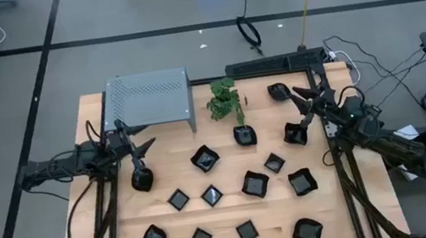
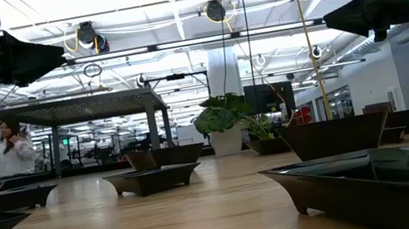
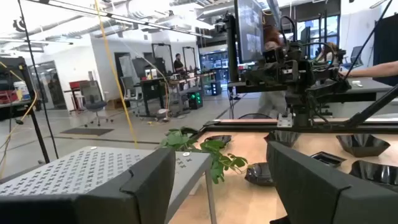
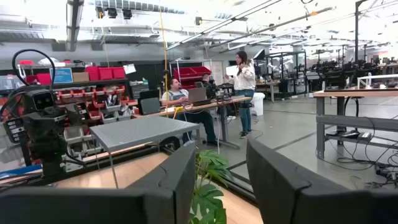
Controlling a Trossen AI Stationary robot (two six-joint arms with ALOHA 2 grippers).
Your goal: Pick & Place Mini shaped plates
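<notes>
Several small glossy black mini shaped plates rest on their bases across the wooden table, among them one near my left gripper, one near my right gripper and one at the far right. My left gripper hangs above the table's left side, beside the shelf, fingers level and pointing right. It is open, with nothing in the gap. My right gripper hovers over the far right, pointing left. It is also open and empty. The low view shows both held high above the plates.
A grey perforated metal shelf stands on legs at the far left. A small green potted plant stands right of it, at the far middle. A black bar runs along the far edge. People work in the room beyond.
</notes>
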